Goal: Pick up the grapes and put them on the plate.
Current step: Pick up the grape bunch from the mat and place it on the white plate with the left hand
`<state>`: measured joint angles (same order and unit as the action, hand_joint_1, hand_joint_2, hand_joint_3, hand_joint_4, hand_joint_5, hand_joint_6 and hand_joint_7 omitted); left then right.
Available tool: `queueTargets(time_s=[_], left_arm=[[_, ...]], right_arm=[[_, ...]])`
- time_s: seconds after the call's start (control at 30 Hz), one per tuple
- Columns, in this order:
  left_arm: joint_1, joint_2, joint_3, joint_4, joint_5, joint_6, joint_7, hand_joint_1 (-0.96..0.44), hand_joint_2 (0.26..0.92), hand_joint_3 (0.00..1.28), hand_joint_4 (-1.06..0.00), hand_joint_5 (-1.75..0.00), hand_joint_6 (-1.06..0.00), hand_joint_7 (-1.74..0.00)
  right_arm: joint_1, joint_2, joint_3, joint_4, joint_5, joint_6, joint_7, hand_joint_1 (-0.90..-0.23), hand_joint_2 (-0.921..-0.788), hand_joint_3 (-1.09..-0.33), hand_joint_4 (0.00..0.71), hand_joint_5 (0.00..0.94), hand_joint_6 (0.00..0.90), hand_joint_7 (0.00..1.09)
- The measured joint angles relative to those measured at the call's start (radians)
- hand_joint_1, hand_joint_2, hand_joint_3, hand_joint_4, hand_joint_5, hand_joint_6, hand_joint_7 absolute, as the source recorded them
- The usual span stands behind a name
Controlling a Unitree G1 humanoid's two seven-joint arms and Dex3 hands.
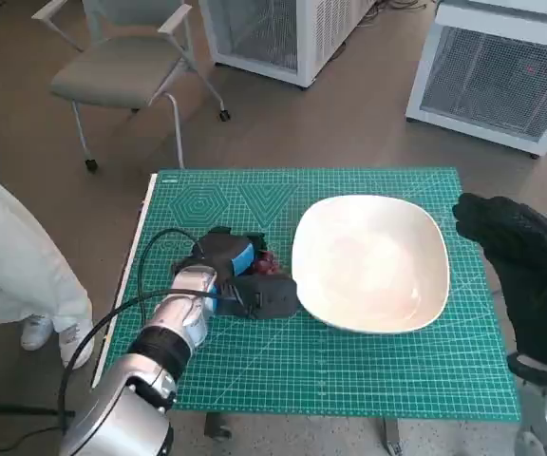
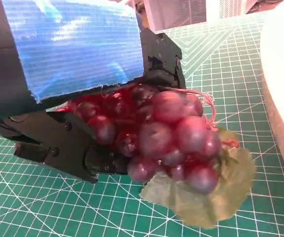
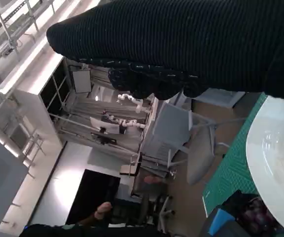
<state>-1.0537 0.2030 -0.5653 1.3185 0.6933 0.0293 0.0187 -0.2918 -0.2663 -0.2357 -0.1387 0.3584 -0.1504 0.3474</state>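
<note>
A bunch of dark red grapes (image 2: 166, 133) with a green leaf (image 2: 216, 192) lies on the green mat, just left of the plate. My left hand (image 1: 240, 275) grips the bunch, with black fingers (image 2: 68, 148) on both sides of it. In the head view only a few grapes (image 1: 267, 263) show past the hand. The white plate (image 1: 368, 261) stands empty at the mat's middle right. My gloved right hand (image 1: 511, 242) hovers beside the plate's right rim and holds nothing. The right wrist view also catches the plate (image 3: 275, 163) and the grapes (image 3: 255, 217).
The green cutting mat (image 1: 349, 370) covers the small table. A grey chair (image 1: 122, 66) and white cabinets (image 1: 501, 66) stand on the floor beyond it. A person's white-trousered leg and shoe (image 1: 12, 275) are close to the table's left side.
</note>
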Motion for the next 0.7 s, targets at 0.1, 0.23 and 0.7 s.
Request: queueTargets(time_s=[0.1,0.23,0.7], left_arm=[[0.000,0.000,0.009,0.000,-0.005,0.002,-0.007,0.00,0.920,0.38,-0.30,-1.56,-0.31,-1.52],[0.000,0.000,0.018,0.000,-0.010,0.002,-0.012,0.00,0.921,0.36,-0.33,-1.53,-0.34,-1.49],[0.001,0.003,0.027,0.000,-0.017,0.000,-0.012,0.00,0.920,0.29,-0.36,-1.58,-0.48,-1.25]], right_arm=[[0.000,0.000,0.000,0.000,-0.001,0.000,0.000,-0.533,-0.921,-0.577,0.459,0.040,0.130,0.85],[-0.001,0.000,0.001,0.001,-0.001,-0.001,0.000,-0.532,-0.921,-0.577,0.460,0.040,0.130,0.85],[-0.001,0.000,0.002,0.003,-0.001,-0.002,0.000,-0.532,-0.921,-0.577,0.459,0.041,0.132,0.84]])
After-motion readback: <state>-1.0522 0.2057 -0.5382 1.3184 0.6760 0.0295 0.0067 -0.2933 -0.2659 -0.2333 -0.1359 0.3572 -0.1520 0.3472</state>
